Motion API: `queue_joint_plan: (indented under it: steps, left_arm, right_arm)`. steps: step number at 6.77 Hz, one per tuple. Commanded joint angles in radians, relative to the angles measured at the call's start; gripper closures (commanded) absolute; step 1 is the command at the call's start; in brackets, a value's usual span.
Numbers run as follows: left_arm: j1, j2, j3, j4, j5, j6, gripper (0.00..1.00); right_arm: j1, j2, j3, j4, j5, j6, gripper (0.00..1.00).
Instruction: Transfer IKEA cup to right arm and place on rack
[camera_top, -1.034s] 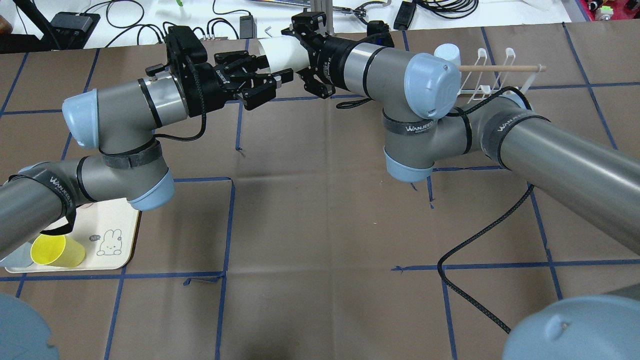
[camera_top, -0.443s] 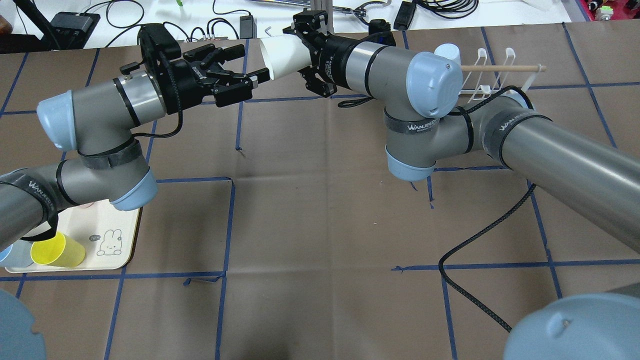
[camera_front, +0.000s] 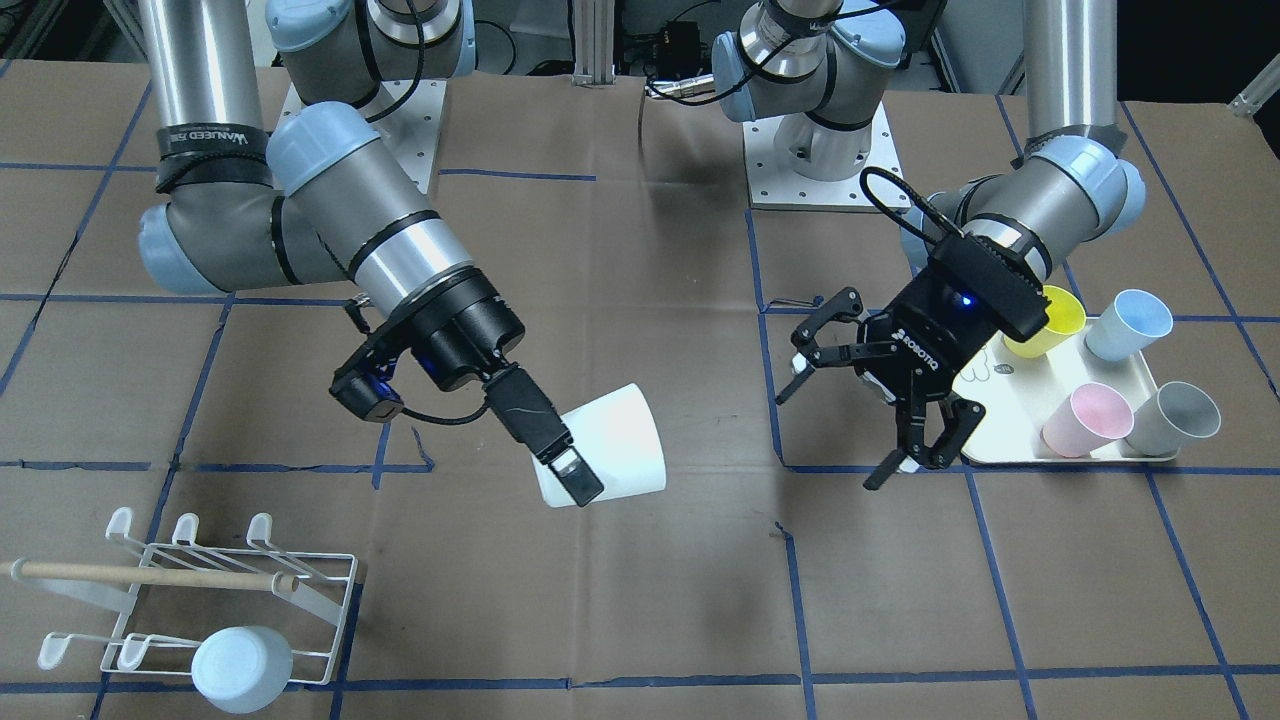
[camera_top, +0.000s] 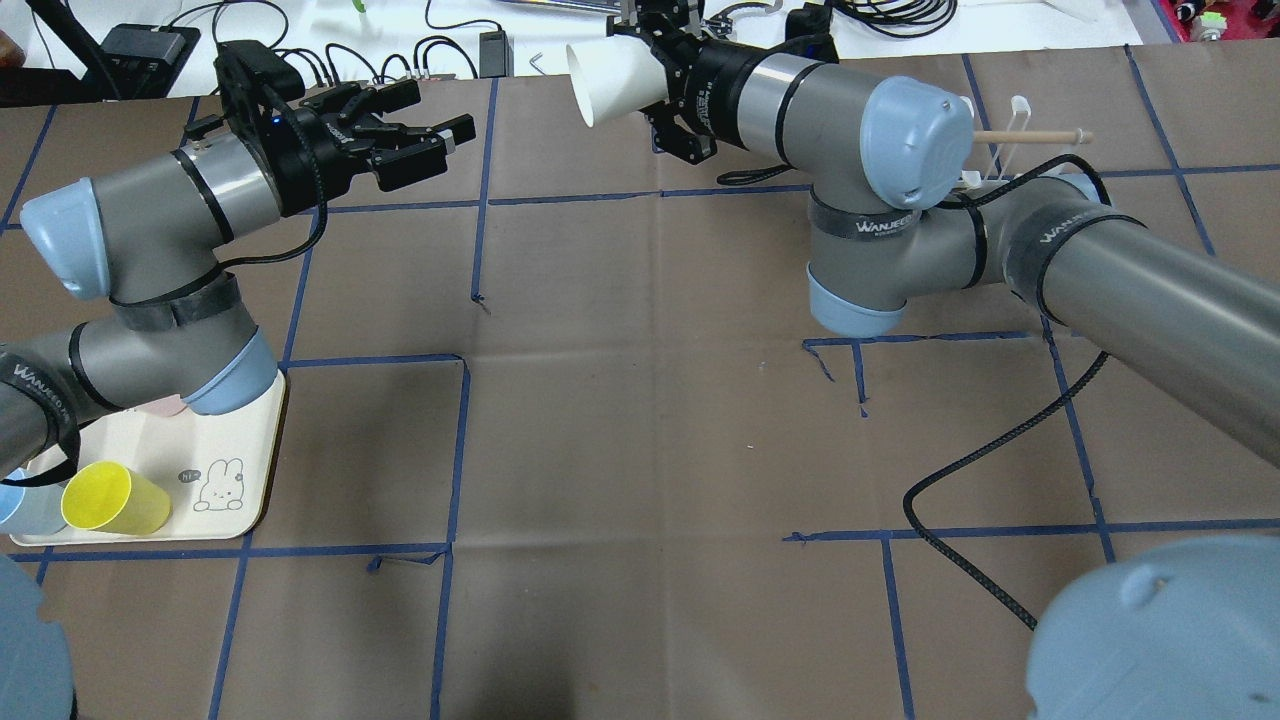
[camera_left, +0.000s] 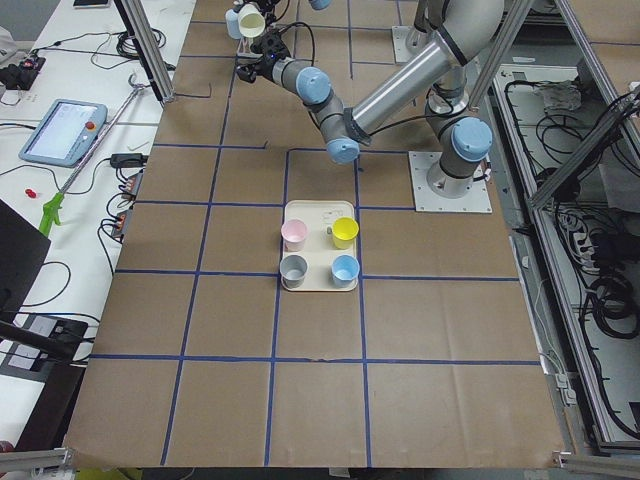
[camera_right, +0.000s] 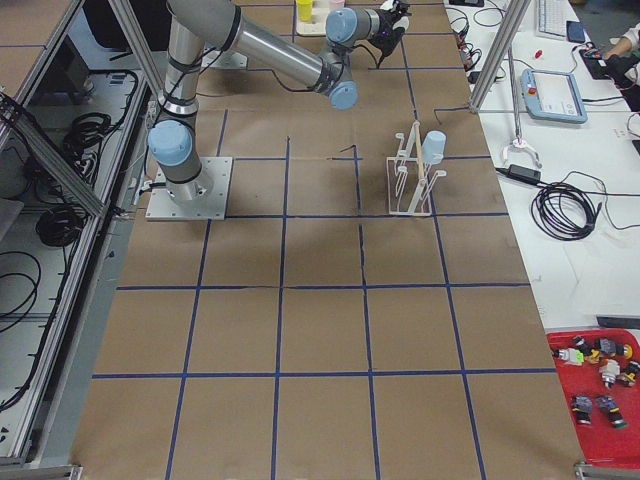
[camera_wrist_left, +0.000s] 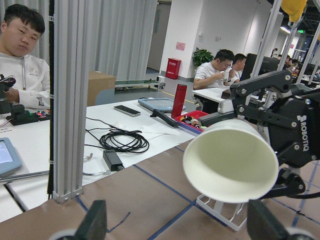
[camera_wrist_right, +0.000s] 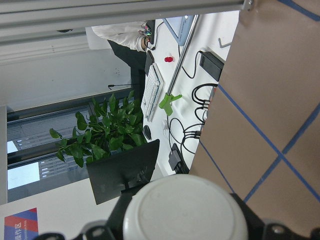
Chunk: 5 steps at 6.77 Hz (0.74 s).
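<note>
Right claw (camera_front: 585, 455): closed on the base of the white cup (camera_front: 612, 443), one finger (camera_front: 560, 468) lying flat along the cup's side wall and the opposite finger hidden behind it. The cup is held in the air, clear of the tabletop (camera_front: 640, 620), tilted onto its side with the open mouth turned toward the left claw (camera_top: 442, 110); the right wrist view shows the cup's round base seated between the fingers. Seen from overhead, it hangs toward the tabletop edge farthest from the robot's base. Left claw: spread wide, holding nothing, well apart from the cup and facing its mouth. The rack (camera_front: 235, 572) stands near the tabletop corner on the robot's right, at the edge away from the base, with a wooden dowel (camera_front: 150, 573) across it and a pale blue cup (camera_front: 240, 668) upturned on one peg. The white cup is well apart from the rack. A cream tray (camera_front: 1010, 432) lies toward the tabletop's left end, just beside the left claw, carrying a yellow cup (camera_front: 1046, 318), a blue cup (camera_front: 1130, 323), a pink cup (camera_front: 1086, 418) and a grey cup (camera_front: 1176, 418), all four standing upright.
</note>
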Motion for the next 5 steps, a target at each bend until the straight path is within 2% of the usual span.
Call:
queue_joint_plan:
  steps: [1, 2, 3, 4, 5]
  left_arm:
    - [-0.011, 0.015, 0.075, -0.220, 0.280, 0.000, 0.01]
    - [-0.040, 0.021, 0.130, -0.366, 0.413, 0.000, 0.01]
    - [-0.104, 0.042, 0.193, -0.553, 0.618, -0.002, 0.01]
    - [-0.175, 0.081, 0.265, -0.796, 0.796, -0.034, 0.01]
    - [-0.210, 0.107, 0.328, -1.040, 0.885, -0.127, 0.01]
  right_arm:
    - [-0.106, -0.014, -0.001, 0.003, 0.005, -0.365, 0.86]
    - [-0.143, -0.023, 0.001, 0.005, 0.005, -0.560, 0.86]
    - [-0.180, -0.032, -0.001, 0.007, 0.006, -0.747, 0.86]
    - [-0.227, -0.040, -0.001, 0.011, 0.011, -0.908, 0.86]
    - [-0.278, -0.047, -0.004, 0.075, 0.016, -1.097, 0.89]
